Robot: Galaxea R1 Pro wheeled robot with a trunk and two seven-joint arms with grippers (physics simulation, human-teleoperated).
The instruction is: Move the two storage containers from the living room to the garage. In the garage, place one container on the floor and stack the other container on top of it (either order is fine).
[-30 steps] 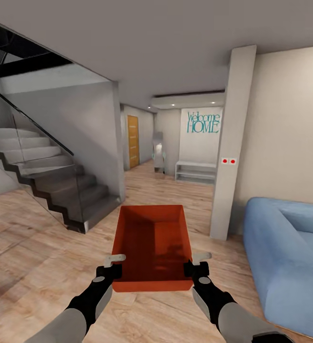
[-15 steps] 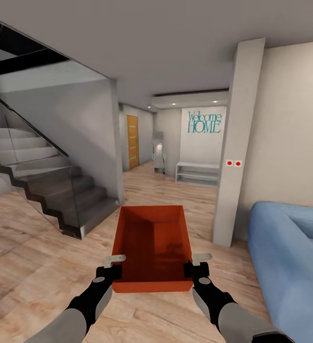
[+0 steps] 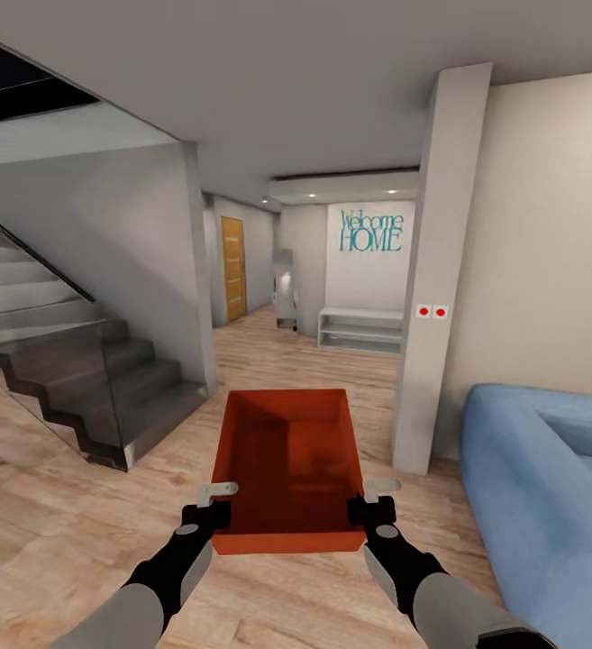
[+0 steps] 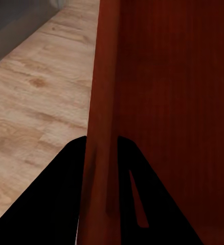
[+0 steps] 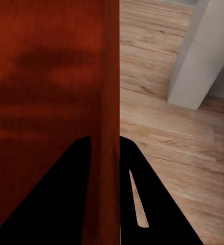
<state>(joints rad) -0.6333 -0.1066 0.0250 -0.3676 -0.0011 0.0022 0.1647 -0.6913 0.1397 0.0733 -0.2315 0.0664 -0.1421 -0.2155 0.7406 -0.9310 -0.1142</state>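
Low in the frame's centre, above the wood-plank floor [image 3: 79,505]: orange-red container [image 3: 288,451], carried by left gripper [image 3: 207,505] and right gripper [image 3: 369,501], jaws clenched over its thin side walls. Probably light, stiff, slippery; best pinched on opposite rims.

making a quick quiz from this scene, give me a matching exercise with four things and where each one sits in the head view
Things:
1. storage container
2. sofa
3. staircase
4. wooden door

Places:
A. far down the hallway
B. on the right
C. between the left pincer and right pincer
D. on the left

Pairs: 1-C, 2-B, 3-D, 4-A
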